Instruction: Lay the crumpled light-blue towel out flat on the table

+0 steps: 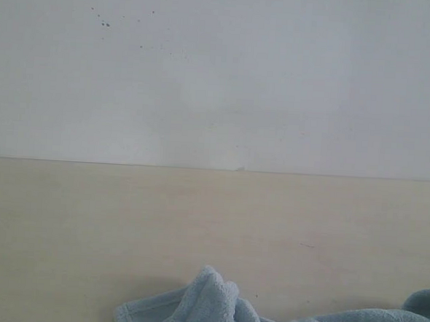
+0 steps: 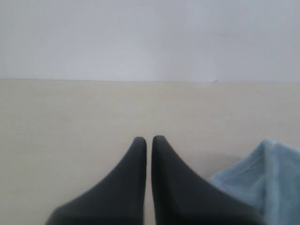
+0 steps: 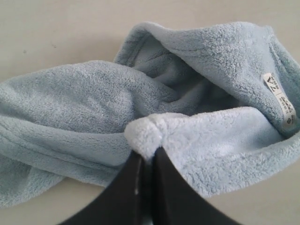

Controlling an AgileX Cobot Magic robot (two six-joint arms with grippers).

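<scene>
So the towel is sitting bunched up at the near edge of the table, running from about the middle over to the right and partly cut off at the bottom of the exterior view, with lots of bare table beyond it up to the wall. The right gripper is pinched tight on a little wad of the fluffy terry, looks like a fold or edge and not a clean corner, and the small white tag sits on a hemmed bit just past that. The left gripper has its jaws pressed together with nothing in them, over bare table with a lump of towel just beside it. Handling-wise I'd guess this thing is light, totally floppy and pretty grippy, so slipping isn't the worry. The worry is that it drapes and folds back on itself wherever it's not held. I'd grab it by the hemmed border at two neighbouring corners, one per arm, the tag corner being an easy one to find, then pull them apart sideways and drag it flat toward the far side.
</scene>
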